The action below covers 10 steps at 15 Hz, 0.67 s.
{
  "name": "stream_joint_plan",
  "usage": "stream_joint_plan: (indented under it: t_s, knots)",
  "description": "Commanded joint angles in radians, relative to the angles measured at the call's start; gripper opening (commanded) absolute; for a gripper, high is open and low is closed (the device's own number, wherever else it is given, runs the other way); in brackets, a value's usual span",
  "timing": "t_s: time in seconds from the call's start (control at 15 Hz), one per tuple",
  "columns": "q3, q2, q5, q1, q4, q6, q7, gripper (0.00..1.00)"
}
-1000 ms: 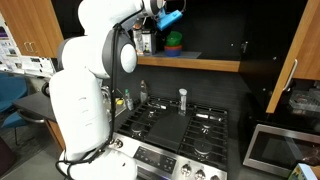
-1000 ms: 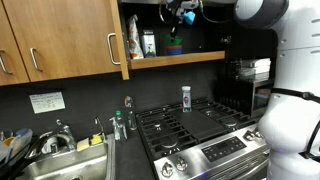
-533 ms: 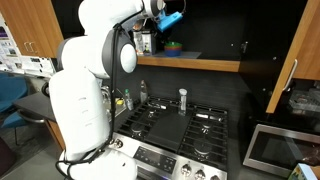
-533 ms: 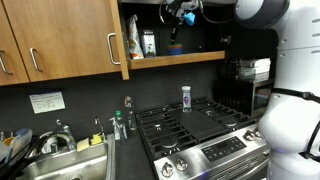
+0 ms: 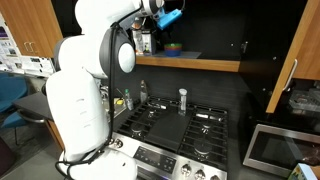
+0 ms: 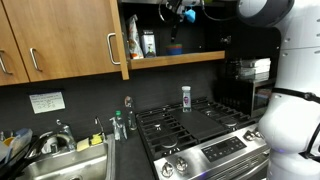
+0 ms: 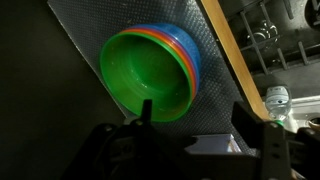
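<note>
The hand hangs wide open and holds nothing, just above the green top bowl of the bowls on the shelf.

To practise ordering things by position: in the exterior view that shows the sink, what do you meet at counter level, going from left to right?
Sink → small bottle → bottle on the stove → robot's white body

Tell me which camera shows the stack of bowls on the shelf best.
Wrist view. It looks right into the stack of bowls: green inside, orange and blue rims showing around it. In both exterior views the stack is a small coloured shape on the shelf, colours barely separable.
</note>
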Motion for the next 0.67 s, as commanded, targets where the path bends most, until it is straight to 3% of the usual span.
stream_joint_plan:
  t_s: [0.0, 0.33, 0.6]
  knots:
    - [0.007, -0.05, 0.006, 0.006, 0.0, -0.062, -0.016, 1.0]
    - [0.03, -0.137, -0.014, 0.023, -0.069, -0.128, 0.001, 1.0]
    - [0.043, -0.223, -0.025, 0.029, -0.174, -0.115, 0.009, 1.0]
